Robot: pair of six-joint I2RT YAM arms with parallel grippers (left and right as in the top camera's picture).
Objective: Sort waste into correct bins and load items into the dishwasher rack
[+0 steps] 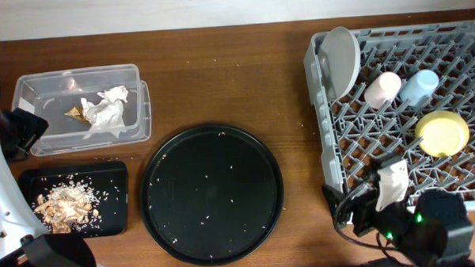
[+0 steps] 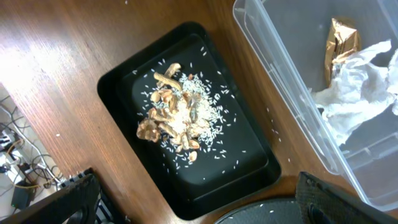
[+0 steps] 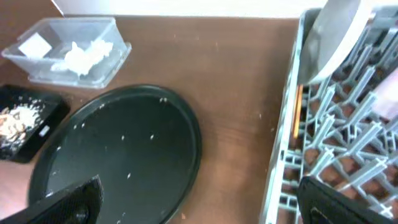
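Both gape empty: left gripper [image 2: 202, 208], and right gripper [image 3: 205, 208] beside the dishwasher rack's [image 1: 323, 146] near-left corner. A careless swing there could topple the leaning plate [image 1: 339, 62].

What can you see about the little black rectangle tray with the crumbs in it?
The shallow black rectangular tray looks like glossy plastic, with rounded corners and a low raised rim. It lies flat on the brown wooden table. A heap of beige-brown crumbly food scraps sits in its middle, with small white grains scattered around it. A strip of bare wood separates it from the clear rectangular plastic tub, and the large round black tray lies close beside it.
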